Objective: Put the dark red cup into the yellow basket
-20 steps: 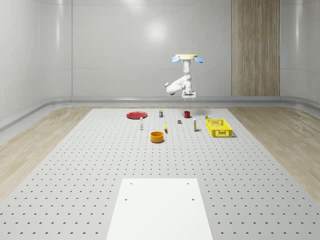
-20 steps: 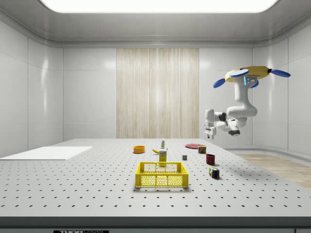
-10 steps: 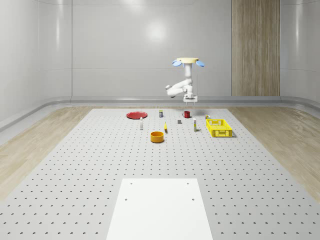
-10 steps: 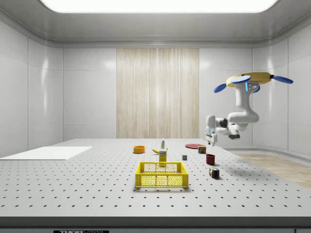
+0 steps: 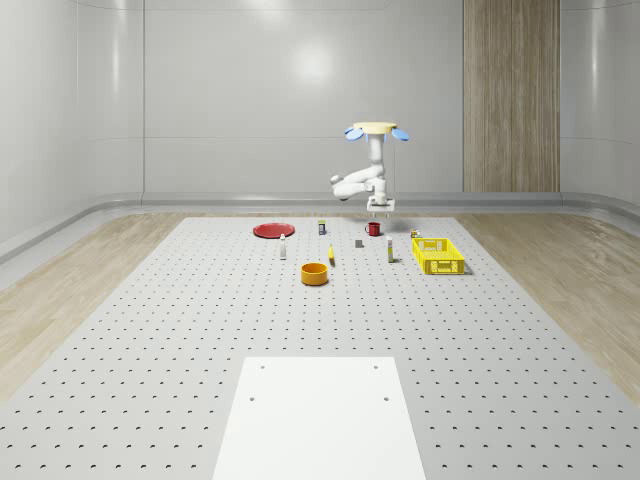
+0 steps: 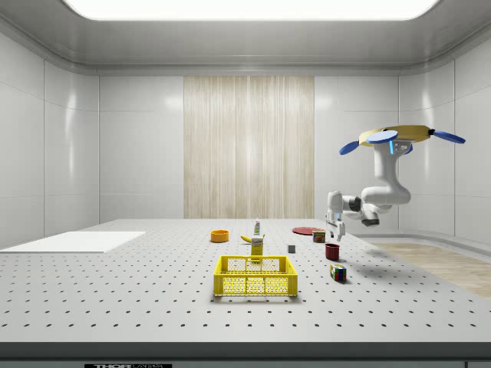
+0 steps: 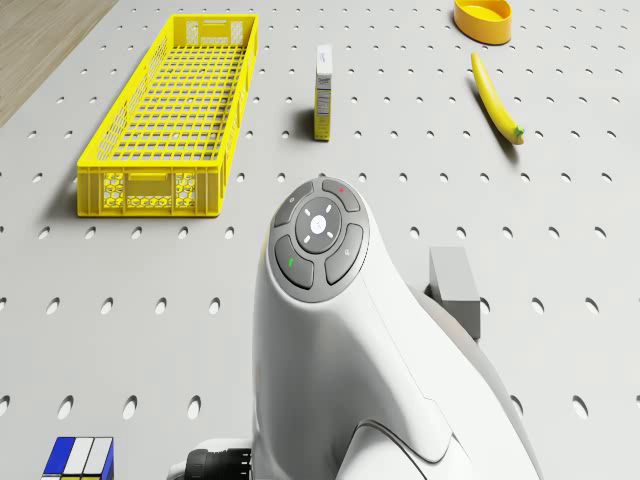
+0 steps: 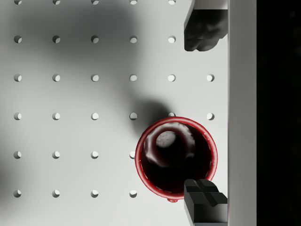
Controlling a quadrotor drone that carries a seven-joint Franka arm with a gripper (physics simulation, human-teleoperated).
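Drone (image 6: 404, 135) hovers over table's (image 5: 150, 330) far end. Gripper (image 6: 334, 232) just above cup (image 6: 332, 251), apart. Basket (image 6: 255, 276) on cup's left in side view, carton (image 6: 257, 247) behind it.

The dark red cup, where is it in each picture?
Whole-scene view: the dark red cup stands on the table far back, under the drone's gripper.
Side view: at the side view's right, below the gripper, behind the Rubik's cube.
Wrist view: seen from above, open mouth up, between the fingers.
Shared landmark: the yellow basket.
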